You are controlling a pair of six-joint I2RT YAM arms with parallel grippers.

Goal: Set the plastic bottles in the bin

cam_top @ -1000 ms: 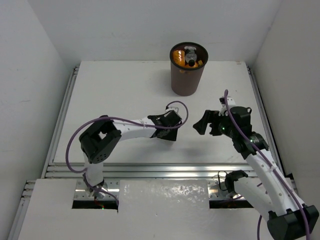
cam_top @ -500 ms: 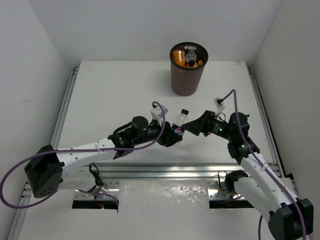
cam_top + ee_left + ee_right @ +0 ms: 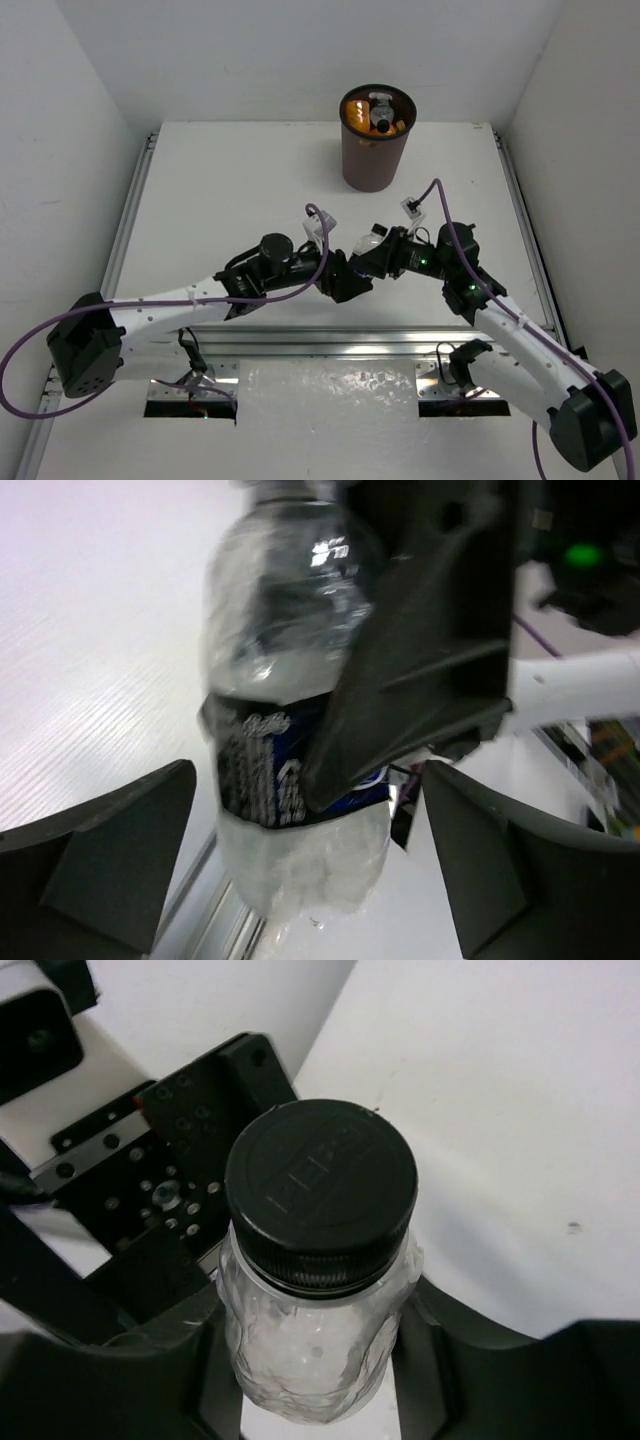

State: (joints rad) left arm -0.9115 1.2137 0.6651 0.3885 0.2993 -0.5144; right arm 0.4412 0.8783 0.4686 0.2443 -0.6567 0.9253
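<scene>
Change since earlier: the right gripper, held off to one side half a second ago, is now closed in on the bottle; the left gripper, then clamped on that bottle, is now spread.
Left gripper: opened wide and holding nothing; in its wrist view one finger is seen on each side, both clear of the bottle.
Right gripper: shut on the bottle round its middle, its fingers pressed to both sides at the label.
Bottle position: roughly on its side at mid-desk between the two grippers, well apart from the bin; whether its base touches the desk cannot be told.
Step in hand: handover from left to right, judged nearly done.
How to do it well: the left gripper is best drawn straight back so that the label is not caught; the grip is best kept firm but not crushing, since the thin wall may buckle; release is best left until the bottle is centred over the opening.
Bottle appearance: clear, crumpled-looking plastic, dark blue label round the middle, black ribbed cap.
Bin: dark brown, upright at the far side, other bottles seen inside.
</scene>
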